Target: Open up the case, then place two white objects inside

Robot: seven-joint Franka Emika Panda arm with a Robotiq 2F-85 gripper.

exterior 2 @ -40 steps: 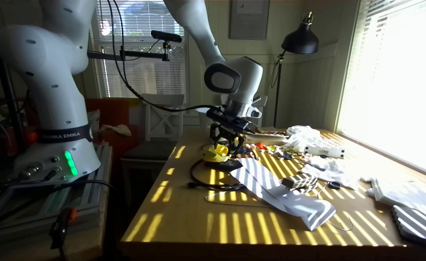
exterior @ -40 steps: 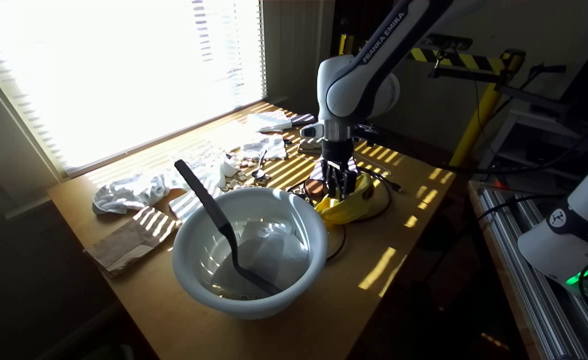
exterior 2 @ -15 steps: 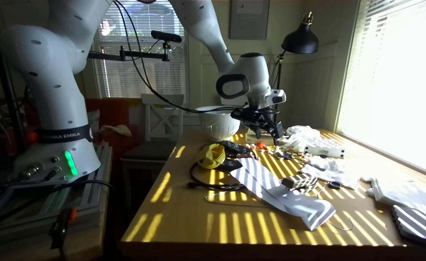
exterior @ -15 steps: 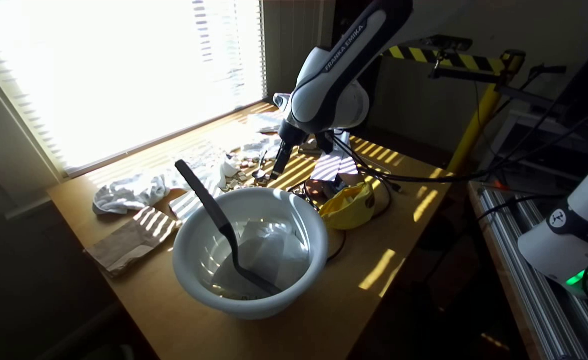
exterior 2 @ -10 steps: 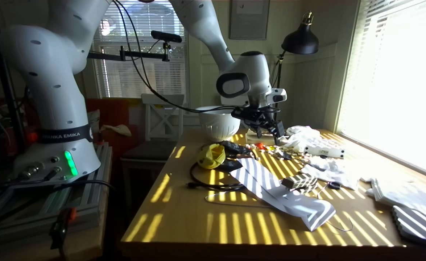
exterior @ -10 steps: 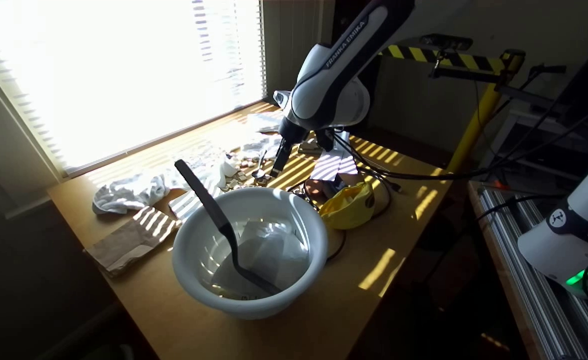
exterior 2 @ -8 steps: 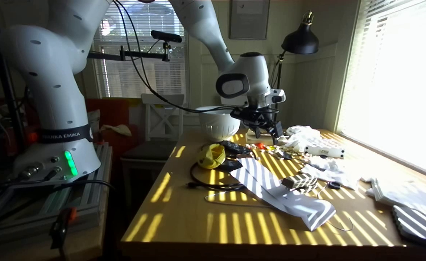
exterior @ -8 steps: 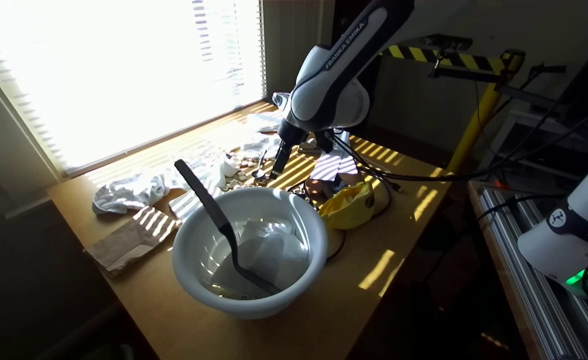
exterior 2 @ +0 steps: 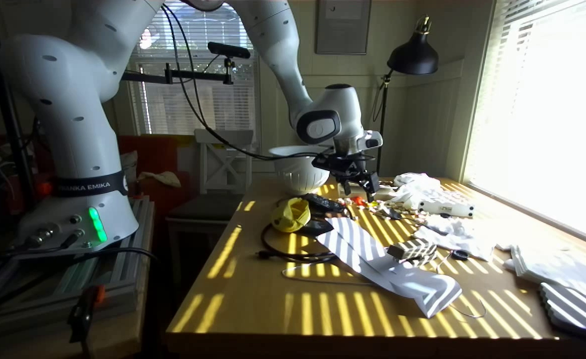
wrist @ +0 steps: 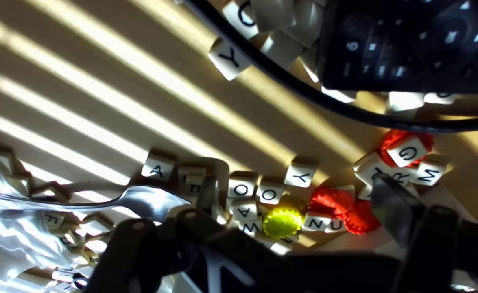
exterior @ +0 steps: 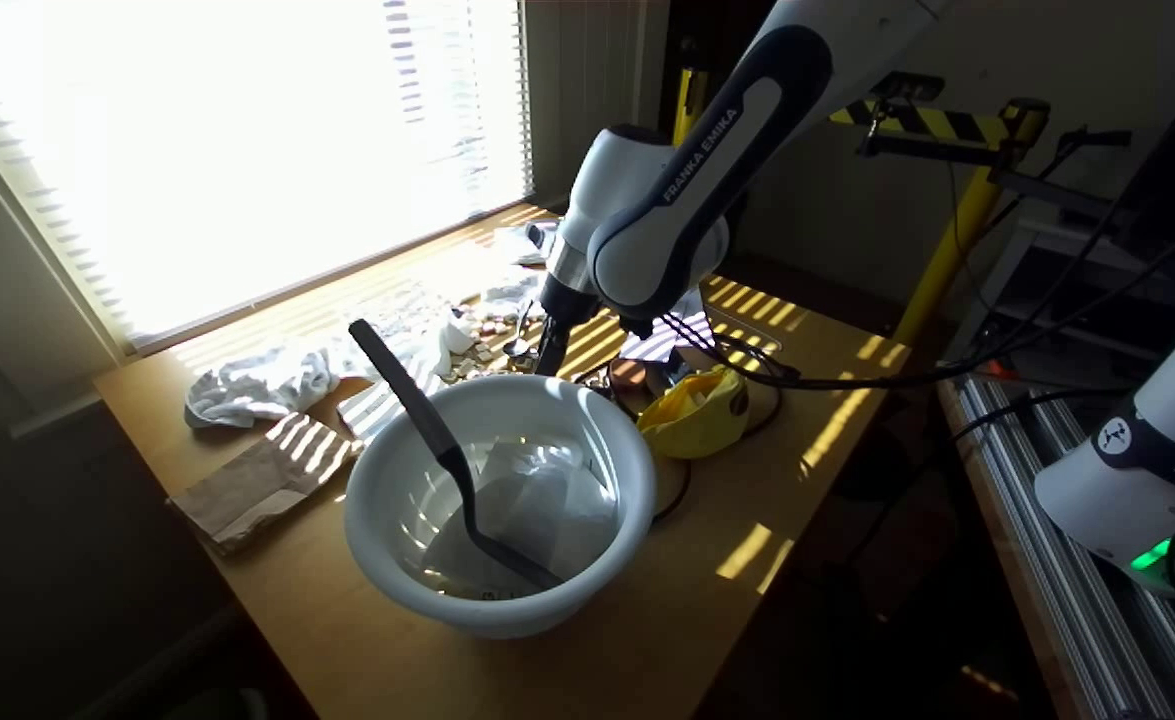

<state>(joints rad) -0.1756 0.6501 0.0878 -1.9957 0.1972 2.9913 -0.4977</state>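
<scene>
- The gripper (wrist: 295, 181) is hovering over crowded letter tiles (wrist: 269, 192), probably the white objects; its fingers (wrist: 396, 207) are standing wide apart, holding nothing.
- The yellow case (exterior: 697, 425) is lying on the table (exterior: 667, 600) near the bowl (exterior: 502, 612), its mouth apparently gaping.
- Likely fault: on closing, the fingers could be trapping several tiles, or a red token (wrist: 360, 217) too, because the pieces are overlapping.
- Second hazard: a spoon (wrist: 147, 201) is appearing just beside one finger; a careless descent could be dragging it.
- Later fault: the case, looking soft, could be tipping or folding, so that a tile is falling outside.
- The wrist view is resolving the letters and a remote (wrist: 405, 57); the case is lying outside it.
- In an exterior view a spatula (exterior: 414, 408) is resting inside the bowl; in an exterior view giving the bowl's outer wall (exterior 2: 300, 177), it is not showing.
</scene>
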